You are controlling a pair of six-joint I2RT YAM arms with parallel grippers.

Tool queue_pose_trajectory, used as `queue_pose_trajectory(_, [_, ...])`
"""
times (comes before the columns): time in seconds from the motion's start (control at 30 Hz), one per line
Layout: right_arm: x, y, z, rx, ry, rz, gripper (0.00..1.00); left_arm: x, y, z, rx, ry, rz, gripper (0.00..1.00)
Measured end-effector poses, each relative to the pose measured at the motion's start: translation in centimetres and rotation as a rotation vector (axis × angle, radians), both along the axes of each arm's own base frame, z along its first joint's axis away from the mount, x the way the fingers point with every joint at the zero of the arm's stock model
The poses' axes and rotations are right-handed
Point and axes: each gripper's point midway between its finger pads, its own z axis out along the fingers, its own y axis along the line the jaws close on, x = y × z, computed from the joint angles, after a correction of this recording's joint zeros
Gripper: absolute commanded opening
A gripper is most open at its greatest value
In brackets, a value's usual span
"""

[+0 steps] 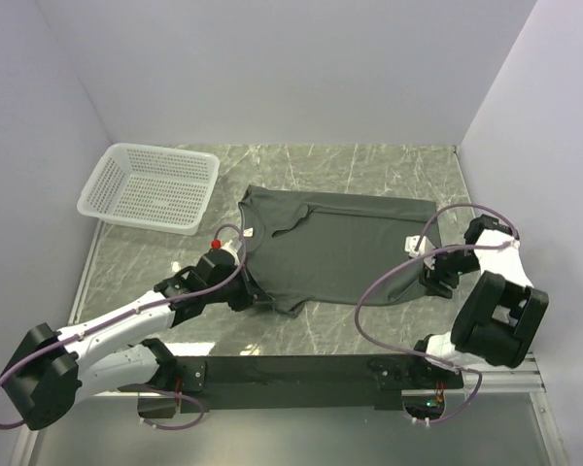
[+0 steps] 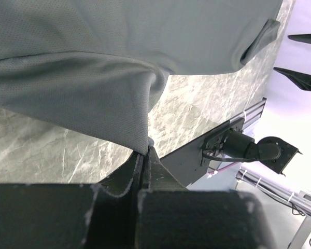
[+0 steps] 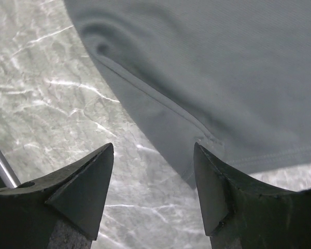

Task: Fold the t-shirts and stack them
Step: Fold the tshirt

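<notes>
The dark grey-green t-shirt (image 1: 340, 243) lies spread on the marble table, its small white label (image 1: 411, 244) near its left edge. My left gripper (image 1: 256, 296) is at the shirt's near left corner, shut on a pinch of its fabric. In the left wrist view the cloth (image 2: 93, 78) rises in a fold from the closed fingertips of the left gripper (image 2: 146, 149). My right gripper (image 1: 435, 279) is open at the shirt's near right edge. In the right wrist view it (image 3: 154, 155) hovers over bare marble, with the shirt's hemmed corner (image 3: 223, 67) just ahead of its right finger.
A white plastic mesh basket (image 1: 151, 186) stands at the back left of the table. A black mounting rail (image 1: 291, 369) runs along the near edge between the arm bases. White walls close in the table on three sides.
</notes>
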Motion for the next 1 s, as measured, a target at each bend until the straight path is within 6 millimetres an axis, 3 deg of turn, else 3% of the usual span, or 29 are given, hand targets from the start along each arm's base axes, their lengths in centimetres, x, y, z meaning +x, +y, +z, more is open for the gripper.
queue_pose_trajectory(0.27, [1.1, -1.0, -1.7, 0.009, 0.067, 0.06, 0.7, -0.3, -0.1, -0.7, -0.016, 0.009, -0.031, 0.01])
queue_pose_trajectory(0.53, [3.9, -3.2, -2.5, -0.041, 0.061, 0.053, 0.68, -0.3, -0.1, -1.5, -0.027, 0.033, -0.04, 0.01])
queue_pose_trajectory(0.9, [4.6, -4.0, -4.1, -0.045, 0.1, 0.035, 0.66, -0.2, 0.0, -2.0, -0.032, 0.055, -0.048, 0.01])
queue_pose_trajectory(1.0, [4.6, -4.0, -4.4, -0.043, 0.108, 0.035, 0.6, -0.3, 0.0, -2.2, -0.029, 0.06, -0.049, 0.01])
